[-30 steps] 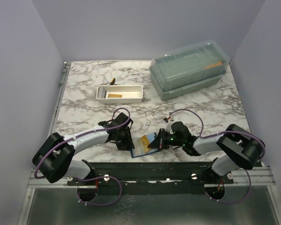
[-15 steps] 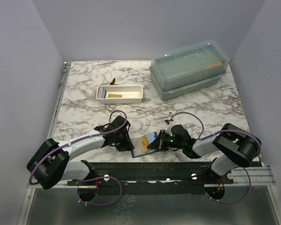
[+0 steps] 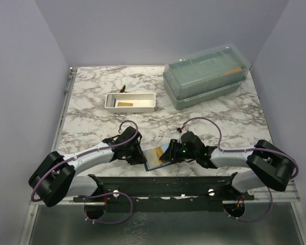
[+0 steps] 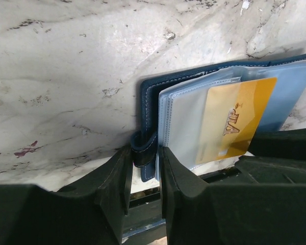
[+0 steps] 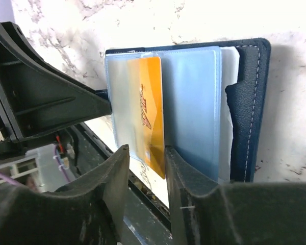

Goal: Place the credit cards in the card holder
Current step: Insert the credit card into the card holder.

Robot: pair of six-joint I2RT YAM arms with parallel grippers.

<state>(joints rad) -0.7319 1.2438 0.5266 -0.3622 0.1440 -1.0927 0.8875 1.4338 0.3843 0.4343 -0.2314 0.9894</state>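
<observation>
Left gripper [image 4: 144, 155]: clamping the edge tab of the card holder [image 4: 148, 92].
Right gripper [image 5: 146, 150]: standing apart, flanking the credit card [image 5: 148, 102] sticking out of a pocket.

Navy-blue card holder [image 4: 145, 92], white stitching, pale grey-blue pockets; credit card [image 4: 237, 120] orange-yellow; table [image 3: 92, 102] white marble, grey veins; tray [image 3: 130, 108] white; box [image 3: 206, 76] translucent green; cables [image 3: 199, 119] purple.

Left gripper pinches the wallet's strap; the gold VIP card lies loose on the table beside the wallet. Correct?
One error. The left gripper does pinch the wallet strap, but the gold card is partly tucked into a clear sleeve of the wallet, not loose on the table. The left wrist view shows it.
</observation>
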